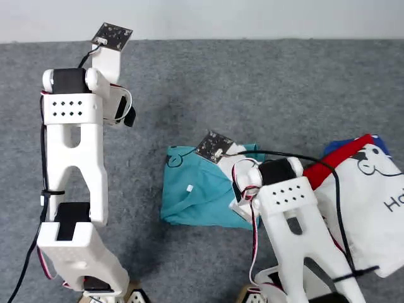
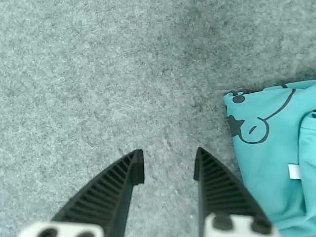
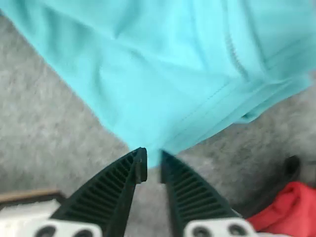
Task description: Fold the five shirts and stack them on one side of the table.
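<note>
A teal shirt [image 1: 196, 189] lies partly folded on the grey carpet table, near the middle. My right gripper [image 1: 238, 194] sits at its right edge, mostly hidden under the wrist. In the right wrist view the right gripper [image 3: 152, 165] is nearly closed just below the hem of the teal shirt [image 3: 173, 64], which lies on the carpet in front of it. My left gripper [image 2: 168, 165] is open over bare carpet, with the printed corner of the teal shirt [image 2: 271, 148] just beside one finger. From above, the left gripper [image 1: 125, 112] hovers to the upper left of the shirt.
At the right edge lies a pile of shirts: a white printed one [image 1: 372, 208], a red one [image 1: 334, 161] and a blue one [image 1: 372, 142] beneath. The red cloth [image 3: 289, 202] is close to my right gripper. Bare carpet [image 1: 252, 88] stretches across the back.
</note>
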Available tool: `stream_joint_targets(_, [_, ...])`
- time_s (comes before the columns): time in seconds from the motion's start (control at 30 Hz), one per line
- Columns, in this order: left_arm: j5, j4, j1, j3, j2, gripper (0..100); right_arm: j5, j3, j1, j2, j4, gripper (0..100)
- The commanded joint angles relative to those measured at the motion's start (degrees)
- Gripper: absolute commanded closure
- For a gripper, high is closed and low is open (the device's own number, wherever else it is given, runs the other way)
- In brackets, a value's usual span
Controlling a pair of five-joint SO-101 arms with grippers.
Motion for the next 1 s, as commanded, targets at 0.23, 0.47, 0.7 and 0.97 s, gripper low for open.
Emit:
stream_joint_targets(0.23, [0.2,1.1,-0.3,-0.1,-2.9,83,-18.5,-6.8,-8.6,14.5,-18.9,80.2])
stream_joint_targets(0.47, [0.1,0.9,-0.3,3.7,-2.9,83,-19.2,-21.3,-11.7,30.8,-18.9,87.6])
stream_joint_targets(0.7, [0.1,0.5,-0.3,3.9,-2.9,83,-19.2,-30.3,-9.9,39.6,-18.8,87.6])
stream_joint_targets(0.97, [0.1,0.5,-0.2,3.9,-2.9,83,-19.1,-31.0,-9.8,45.1,-19.0,88.1])
